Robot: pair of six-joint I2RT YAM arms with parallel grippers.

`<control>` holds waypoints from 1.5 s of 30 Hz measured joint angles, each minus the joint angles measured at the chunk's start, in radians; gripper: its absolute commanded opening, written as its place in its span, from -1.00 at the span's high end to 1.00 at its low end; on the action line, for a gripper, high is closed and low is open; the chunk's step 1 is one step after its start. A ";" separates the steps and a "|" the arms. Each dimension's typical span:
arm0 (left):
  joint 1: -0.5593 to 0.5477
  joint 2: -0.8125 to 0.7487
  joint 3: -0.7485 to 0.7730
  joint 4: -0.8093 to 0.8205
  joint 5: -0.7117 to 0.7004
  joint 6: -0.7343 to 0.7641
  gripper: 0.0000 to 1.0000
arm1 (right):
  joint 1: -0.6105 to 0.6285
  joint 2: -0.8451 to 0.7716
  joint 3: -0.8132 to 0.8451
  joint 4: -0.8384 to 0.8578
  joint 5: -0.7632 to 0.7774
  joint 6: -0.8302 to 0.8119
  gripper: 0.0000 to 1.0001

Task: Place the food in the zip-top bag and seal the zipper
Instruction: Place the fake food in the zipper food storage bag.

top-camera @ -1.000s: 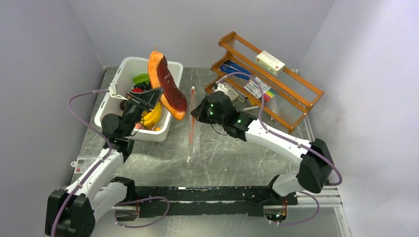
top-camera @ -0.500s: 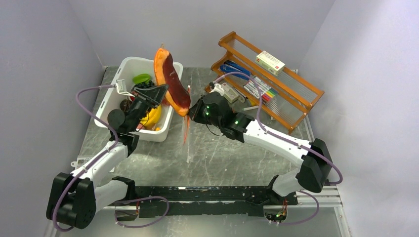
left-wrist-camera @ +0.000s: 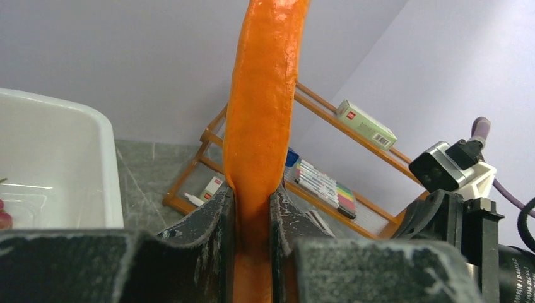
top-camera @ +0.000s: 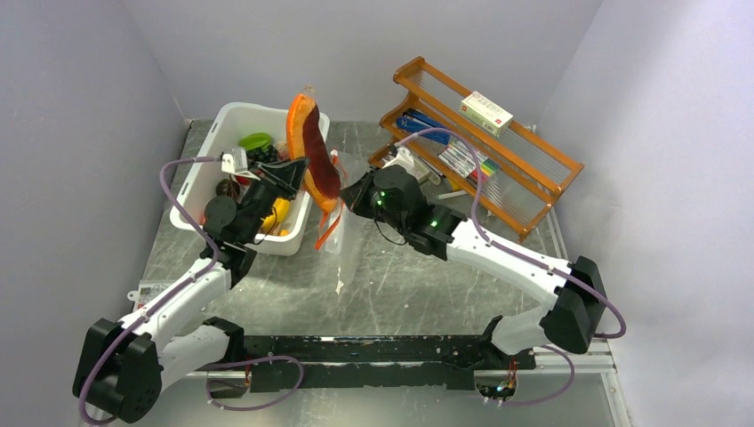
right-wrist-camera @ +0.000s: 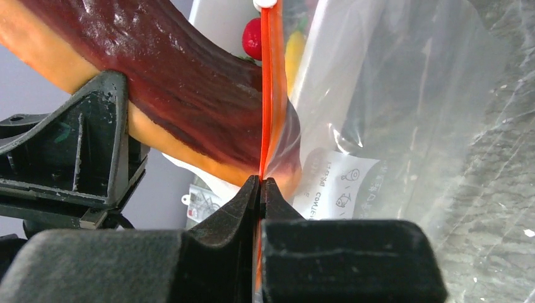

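Note:
My left gripper [top-camera: 298, 173] is shut on the dark red-brown, orange-rimmed slab [top-camera: 316, 156], held upright in the air beside the white bin; its orange rim [left-wrist-camera: 262, 95] fills the left wrist view between my fingers [left-wrist-camera: 211, 221]. My right gripper [top-camera: 348, 197] is shut on the orange-red zipper strip [right-wrist-camera: 271, 82] at the mouth of the clear zip-top bag [right-wrist-camera: 391, 95], lifting it off the table. The slab's lower end [right-wrist-camera: 189, 82] touches the strip at the bag's mouth [top-camera: 331, 222]. The white slider tab [right-wrist-camera: 266, 3] shows at the strip's far end. The bananas [top-camera: 277, 212] lie in the bin.
The white bin [top-camera: 206, 182] at the back left holds bananas, dark grapes [top-camera: 260, 153], a green item [top-camera: 254, 140] and round fruits. A wooden rack [top-camera: 485, 147] with markers and a small box [top-camera: 485, 112] stands at the back right. Grey walls close in on three sides.
My left gripper moved the slab only slightly, keeping it over the bin's edge by the bag. My right gripper raised the zipper strip, so the bag now hangs open-sided against the slab's lower end.

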 measured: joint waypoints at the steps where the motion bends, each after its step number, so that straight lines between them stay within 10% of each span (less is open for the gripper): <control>1: -0.004 0.002 0.000 -0.002 -0.008 0.005 0.86 | 0.000 0.000 -0.005 0.007 0.001 0.004 1.00; 24: -0.028 0.008 -0.101 0.254 -0.053 -0.206 0.86 | -0.009 -0.025 -0.097 0.175 0.033 0.237 1.00; 45: -0.043 -0.053 -0.122 0.114 0.054 -0.090 0.86 | -0.034 -0.032 -0.106 0.297 -0.059 0.243 1.00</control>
